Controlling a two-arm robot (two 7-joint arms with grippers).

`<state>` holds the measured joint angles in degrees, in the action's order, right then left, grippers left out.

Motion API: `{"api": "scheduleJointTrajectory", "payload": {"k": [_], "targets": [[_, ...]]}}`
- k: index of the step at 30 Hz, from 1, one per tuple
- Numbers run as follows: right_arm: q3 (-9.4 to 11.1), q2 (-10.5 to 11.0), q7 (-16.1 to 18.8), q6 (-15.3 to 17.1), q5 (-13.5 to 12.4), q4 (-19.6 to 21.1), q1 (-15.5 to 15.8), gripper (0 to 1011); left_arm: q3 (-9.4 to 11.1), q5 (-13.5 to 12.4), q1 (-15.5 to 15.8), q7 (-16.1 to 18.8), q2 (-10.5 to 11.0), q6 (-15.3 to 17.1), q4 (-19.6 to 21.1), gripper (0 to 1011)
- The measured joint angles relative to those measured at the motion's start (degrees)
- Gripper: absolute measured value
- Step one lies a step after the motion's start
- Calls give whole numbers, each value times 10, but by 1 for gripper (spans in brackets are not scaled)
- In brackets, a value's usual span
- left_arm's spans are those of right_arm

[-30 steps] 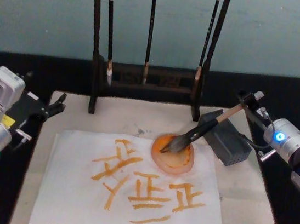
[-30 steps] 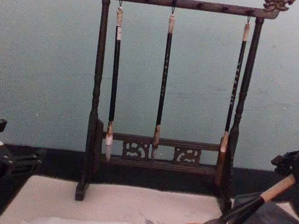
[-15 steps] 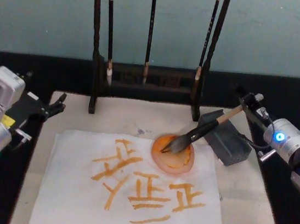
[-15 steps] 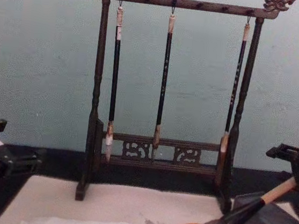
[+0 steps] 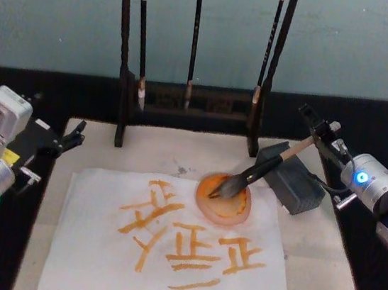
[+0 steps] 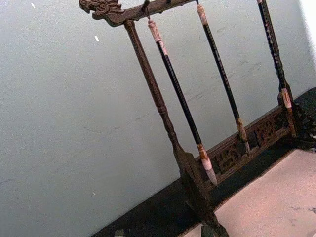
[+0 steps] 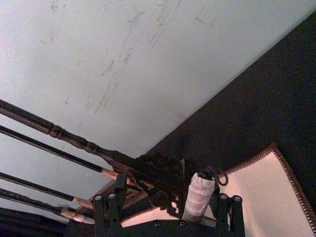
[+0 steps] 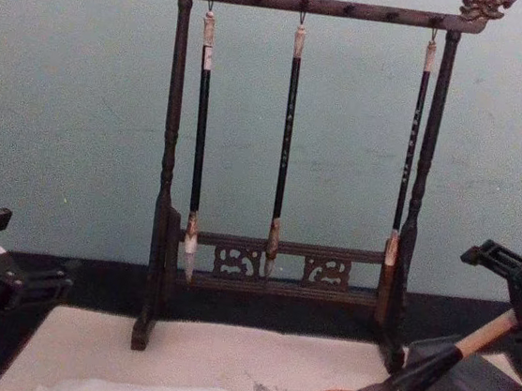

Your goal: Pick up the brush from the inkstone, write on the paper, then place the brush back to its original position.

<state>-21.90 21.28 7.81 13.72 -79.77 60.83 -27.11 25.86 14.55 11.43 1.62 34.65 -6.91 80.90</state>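
Note:
The brush point(image 5: 262, 170) lies at a slant, its grey bristles in an orange dish point(image 5: 224, 200) and its black section resting on the dark grey inkstone point(image 5: 295, 188). My right gripper point(image 5: 315, 130) is open at the tan handle's far end. In the right wrist view the wrapped handle end point(image 7: 199, 195) sits between the spread fingers, with a gap on the left side only. The paper point(image 5: 93, 260) lies in front, covered with orange characters. My left gripper point(image 5: 73, 136) is parked open at the table's left edge.
A dark wooden rack point(image 5: 185, 101) with three thin hanging brushes stands at the back, right behind the dish. The paper lies on a cream mat point(image 5: 321, 262) with bare room at the right front. Black tabletop surrounds the mat.
My right gripper's fingers have spread apart at the handle end and one finger has risen. The brush stays put across the dish and inkstone. The left arm has not moved.

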Motion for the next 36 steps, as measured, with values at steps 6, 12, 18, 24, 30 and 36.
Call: {"api": "scheduleJointTrajectory", "payload": {"k": [6, 12, 18, 24, 30, 36], "targets": [[-4, 5, 6, 0, -4, 3, 2, 1000, 0, 0, 0, 0, 0, 0, 0, 1010], [-6, 18, 3, 7, -17, 19, 12, 1000, 0, 0, 0, 0, 0, 0, 0, 1010], [-6, 39, -6, 16, -37, 45, 30, 1000, 0, 0, 0, 0, 0, 0, 0, 1010], [-5, 69, -4, 26, -57, 82, 56, 1000, 0, 0, 0, 0, 0, 0, 0, 1010], [-3, 95, 0, 25, -72, 122, 82, 1000, 0, 0, 0, 0, 0, 0, 0, 1010], [0, 120, 1, 13, -84, 162, 107, 1000, 0, 0, 0, 0, 0, 0, 0, 1010]]}}
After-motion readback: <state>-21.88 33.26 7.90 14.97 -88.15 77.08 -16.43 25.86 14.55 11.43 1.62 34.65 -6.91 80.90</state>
